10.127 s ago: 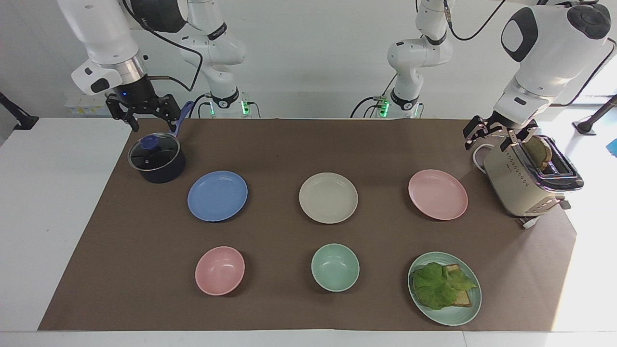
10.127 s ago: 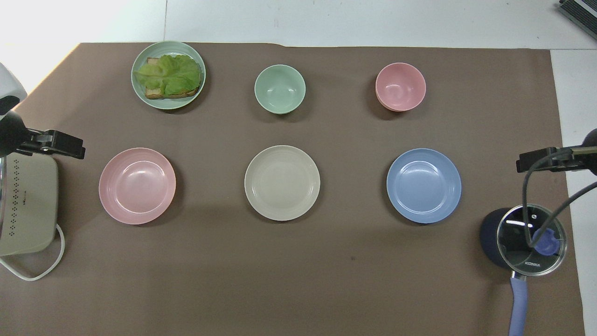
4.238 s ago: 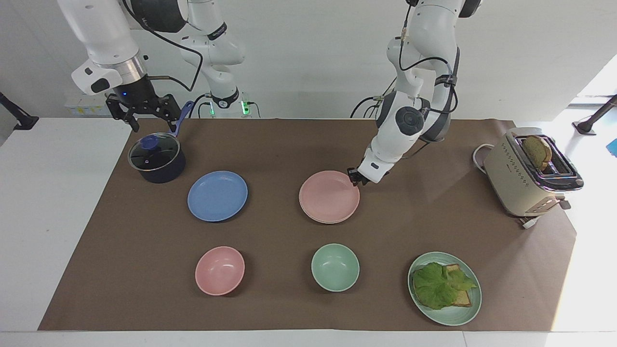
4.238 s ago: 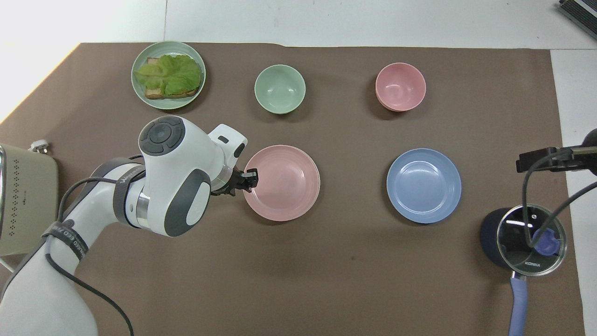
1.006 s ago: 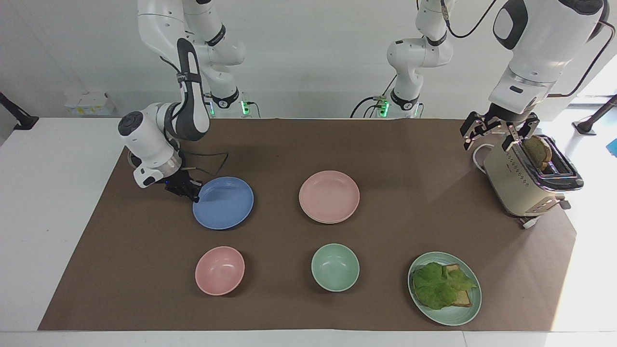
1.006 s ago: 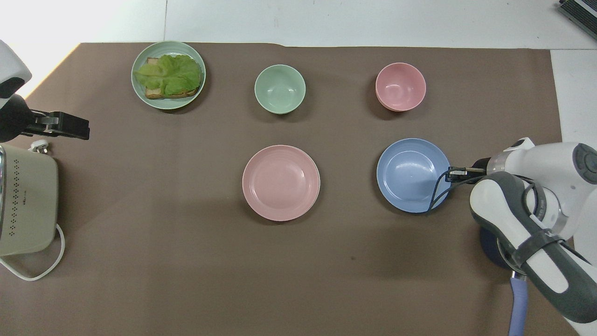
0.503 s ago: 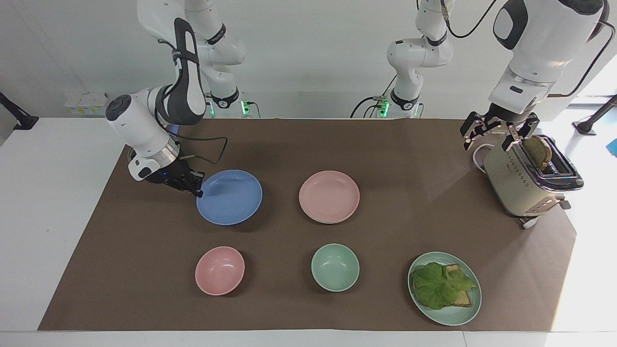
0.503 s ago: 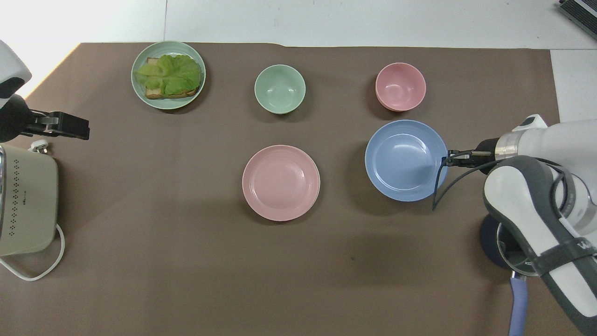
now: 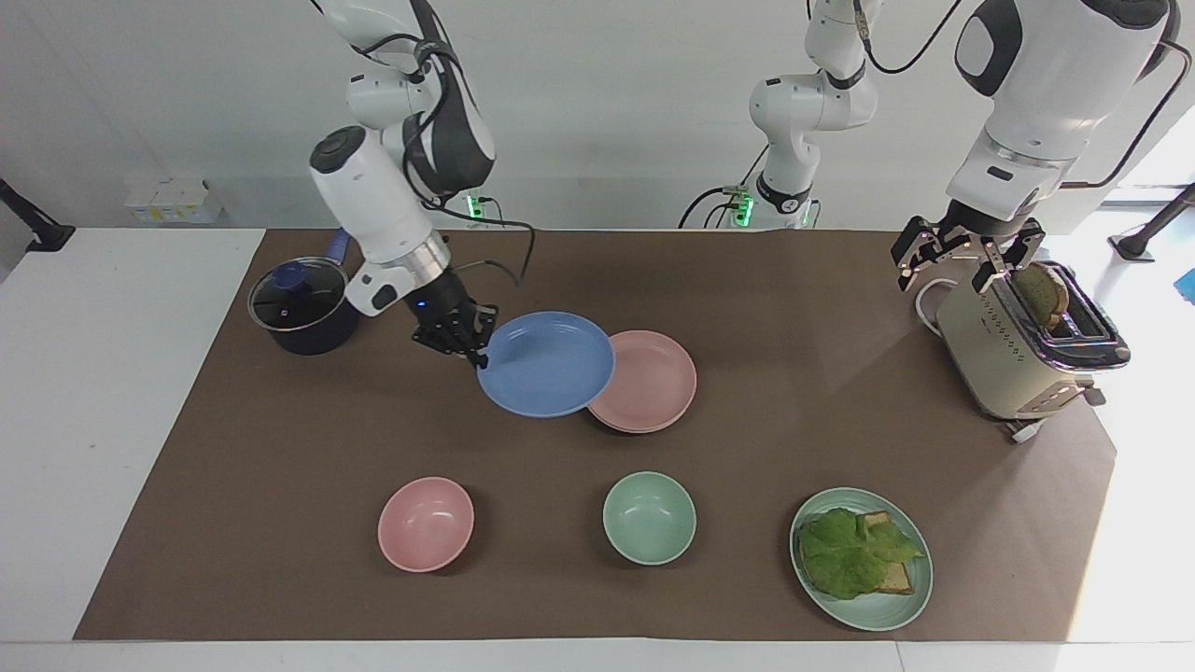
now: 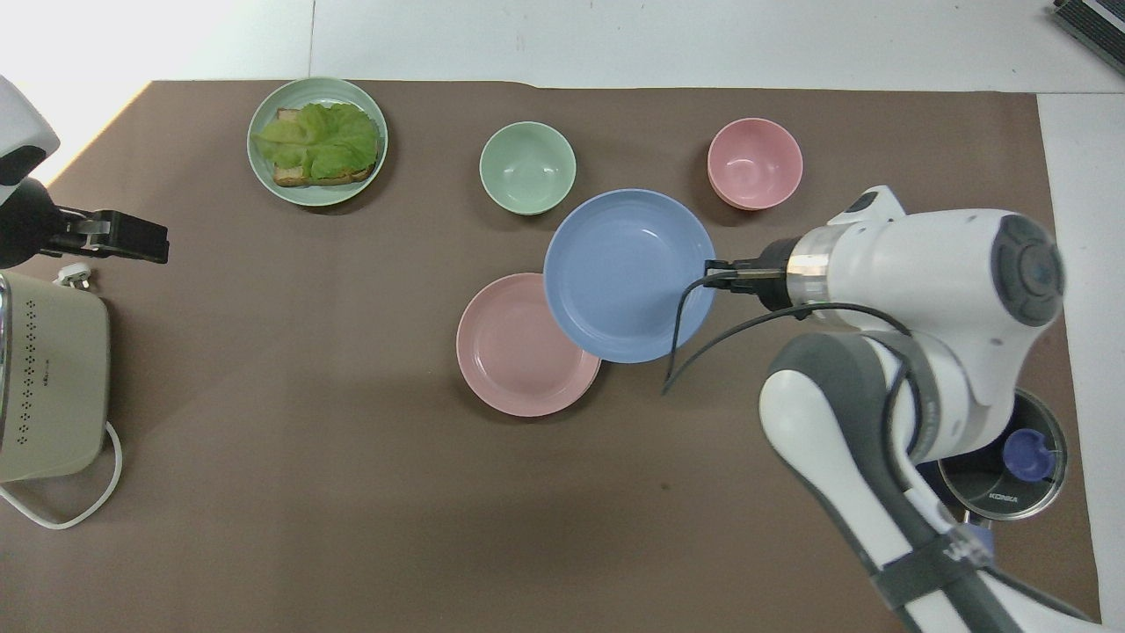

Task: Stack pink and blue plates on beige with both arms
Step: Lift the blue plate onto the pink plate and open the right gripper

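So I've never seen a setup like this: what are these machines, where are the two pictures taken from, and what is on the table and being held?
Two white robot arms work at a table with a brown mat. One picture faces them from across the table; the other looks down from above their end.

The right gripper is shut on the rim of the blue plate, carried in the air, partly over the pink plate. A beige rim shows under the pink one.

The left gripper waits open over the toaster.

Also there: a lidded pot, a pink bowl, a green bowl and a green plate with lettuce on toast.
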`<state>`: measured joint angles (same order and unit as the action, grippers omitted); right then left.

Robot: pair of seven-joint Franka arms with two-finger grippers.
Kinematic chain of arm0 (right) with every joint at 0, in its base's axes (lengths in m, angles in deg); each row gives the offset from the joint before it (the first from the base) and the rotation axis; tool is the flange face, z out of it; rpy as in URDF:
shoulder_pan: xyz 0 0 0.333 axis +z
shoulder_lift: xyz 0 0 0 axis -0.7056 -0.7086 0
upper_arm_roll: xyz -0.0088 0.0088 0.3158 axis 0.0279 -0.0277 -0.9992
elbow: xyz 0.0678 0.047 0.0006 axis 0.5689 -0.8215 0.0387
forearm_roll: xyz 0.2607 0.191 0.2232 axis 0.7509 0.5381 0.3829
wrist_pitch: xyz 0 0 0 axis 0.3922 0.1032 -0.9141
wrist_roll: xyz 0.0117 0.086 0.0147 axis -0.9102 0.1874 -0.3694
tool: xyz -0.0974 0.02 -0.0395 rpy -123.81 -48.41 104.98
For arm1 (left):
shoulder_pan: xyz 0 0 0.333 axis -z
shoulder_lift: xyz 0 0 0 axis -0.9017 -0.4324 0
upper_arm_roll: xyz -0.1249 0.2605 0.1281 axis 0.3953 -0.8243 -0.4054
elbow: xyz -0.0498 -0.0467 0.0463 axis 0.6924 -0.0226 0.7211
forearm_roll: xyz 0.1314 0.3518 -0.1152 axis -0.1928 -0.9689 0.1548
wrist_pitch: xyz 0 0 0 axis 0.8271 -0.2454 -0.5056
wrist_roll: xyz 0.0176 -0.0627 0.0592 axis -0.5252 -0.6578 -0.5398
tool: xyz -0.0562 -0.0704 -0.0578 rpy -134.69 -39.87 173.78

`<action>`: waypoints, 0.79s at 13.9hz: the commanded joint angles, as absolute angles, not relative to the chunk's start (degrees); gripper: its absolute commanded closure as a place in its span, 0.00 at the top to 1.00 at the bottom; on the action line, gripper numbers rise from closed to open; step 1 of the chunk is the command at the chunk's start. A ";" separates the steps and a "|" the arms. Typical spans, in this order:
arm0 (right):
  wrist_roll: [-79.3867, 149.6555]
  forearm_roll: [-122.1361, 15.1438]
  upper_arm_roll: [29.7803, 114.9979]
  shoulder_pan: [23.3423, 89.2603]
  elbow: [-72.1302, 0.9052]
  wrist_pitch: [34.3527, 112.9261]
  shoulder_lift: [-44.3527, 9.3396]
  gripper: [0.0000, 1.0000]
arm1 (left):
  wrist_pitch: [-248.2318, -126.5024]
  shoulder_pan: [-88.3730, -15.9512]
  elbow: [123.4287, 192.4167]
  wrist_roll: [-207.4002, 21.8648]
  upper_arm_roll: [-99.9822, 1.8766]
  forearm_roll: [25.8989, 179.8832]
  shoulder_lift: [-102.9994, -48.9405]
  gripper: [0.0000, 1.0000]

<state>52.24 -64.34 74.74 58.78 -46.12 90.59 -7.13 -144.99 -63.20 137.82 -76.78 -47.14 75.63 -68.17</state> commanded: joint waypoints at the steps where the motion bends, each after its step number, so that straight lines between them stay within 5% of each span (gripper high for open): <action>1: 55.61 -64.05 74.93 64.89 -44.98 94.80 -11.64 0.00 | -143.91 -63.76 137.85 -76.27 -46.81 75.82 -67.40 1.00; 11: 55.79 -64.39 75.02 68.78 -44.36 98.87 -18.25 0.00 | -143.91 -63.76 137.85 -76.27 -46.81 75.82 -67.40 1.00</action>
<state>56.34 -64.35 75.03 67.86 -44.98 99.10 -16.59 -144.98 -63.20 137.82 -76.78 -47.14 75.63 -68.17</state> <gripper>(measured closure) 0.956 0.000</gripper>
